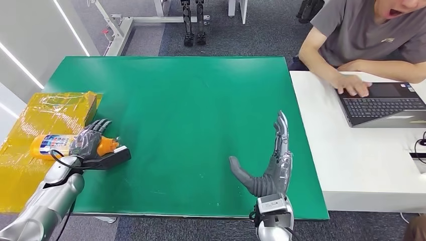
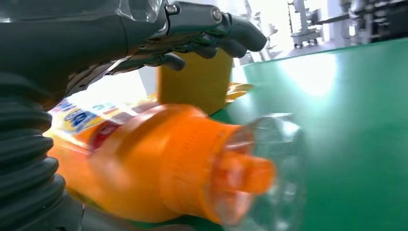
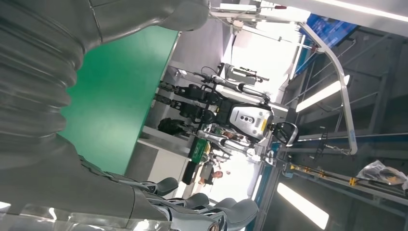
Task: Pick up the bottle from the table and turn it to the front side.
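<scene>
An orange bottle (image 1: pixel 52 144) with a colourful label and a clear cap lies on its side at the left edge of the green table (image 1: pixel 191 110). Its cap points toward the table's middle. My left hand (image 1: pixel 93 145) reaches over it, fingers (image 2: pixel 211 36) arched above the bottle (image 2: pixel 159 163) with a gap between them, thumb stretched along its near side. The hand is not closed on the bottle. My right hand (image 1: pixel 269 165) hovers over the table's near right part, fingers straight and thumb spread, holding nothing.
A yellow taped box (image 1: pixel 68 105) and yellow wrapping (image 1: pixel 15 165) lie beside the bottle at the left. To the right stands a white table (image 1: pixel 351 165) where a person (image 1: pixel 366 35) types on a laptop (image 1: pixel 387 103). Robot legs (image 1: pixel 193 22) stand beyond the far edge.
</scene>
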{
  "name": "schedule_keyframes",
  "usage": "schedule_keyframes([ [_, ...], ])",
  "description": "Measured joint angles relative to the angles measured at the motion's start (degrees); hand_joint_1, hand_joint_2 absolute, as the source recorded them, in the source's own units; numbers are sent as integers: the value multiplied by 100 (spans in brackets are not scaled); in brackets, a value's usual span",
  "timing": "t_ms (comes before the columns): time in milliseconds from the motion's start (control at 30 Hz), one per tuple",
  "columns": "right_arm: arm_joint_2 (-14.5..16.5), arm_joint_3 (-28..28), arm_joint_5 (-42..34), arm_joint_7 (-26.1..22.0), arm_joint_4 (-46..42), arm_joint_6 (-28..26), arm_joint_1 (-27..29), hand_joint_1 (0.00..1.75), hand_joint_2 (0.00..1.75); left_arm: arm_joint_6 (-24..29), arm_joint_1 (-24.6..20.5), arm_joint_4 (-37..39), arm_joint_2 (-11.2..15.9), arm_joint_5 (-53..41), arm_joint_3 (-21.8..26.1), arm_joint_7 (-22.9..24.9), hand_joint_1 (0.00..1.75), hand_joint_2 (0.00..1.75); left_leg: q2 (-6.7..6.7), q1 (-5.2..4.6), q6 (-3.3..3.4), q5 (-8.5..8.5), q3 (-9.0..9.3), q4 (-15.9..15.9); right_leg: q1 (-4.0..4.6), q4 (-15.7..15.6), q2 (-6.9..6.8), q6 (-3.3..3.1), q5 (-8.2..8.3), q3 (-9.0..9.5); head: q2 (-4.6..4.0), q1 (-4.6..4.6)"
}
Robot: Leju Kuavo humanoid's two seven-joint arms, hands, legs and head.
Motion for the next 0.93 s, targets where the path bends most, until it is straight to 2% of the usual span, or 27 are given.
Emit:
schedule_keyframes([
  [200,-2,-8,5,43,-1,16,64,0,175,220,549,-585,207,158,279,-7,0,175,1,0,0,0,1,-1,0,0,0,-1,-1,-1,0,2],
  [300,-2,-13,23,54,-1,49,71,0,175,408,793,-985,239,324,442,-161,0,175,1,0,0,0,0,-1,0,-1,0,-1,-1,-2,0,2],
  [467,1,-18,116,131,-15,152,74,0,175,630,1073,-1800,167,788,637,-527,0,175,-1,-1,0,0,0,0,0,-2,-2,-1,-1,-1,0,2],
  [633,17,-22,179,177,-16,233,72,0,175,641,1156,-2677,-49,1733,699,-967,0,175,-6,-1,0,0,0,2,-1,-3,-8,0,0,2,0,1],
  [733,22,-24,175,183,-16,274,70,0,175,343,1175,-3213,-202,2645,715,-1173,0,175,-8,-1,0,0,0,2,-1,-2,-9,0,0,3,0,2],
  [933,33,-23,79,160,-13,363,68,0,175,-791,1302,-4130,-556,4647,717,-1222,0,175,-8,-1,1,0,0,2,-1,-3,-9,0,0,2,0,1],
])
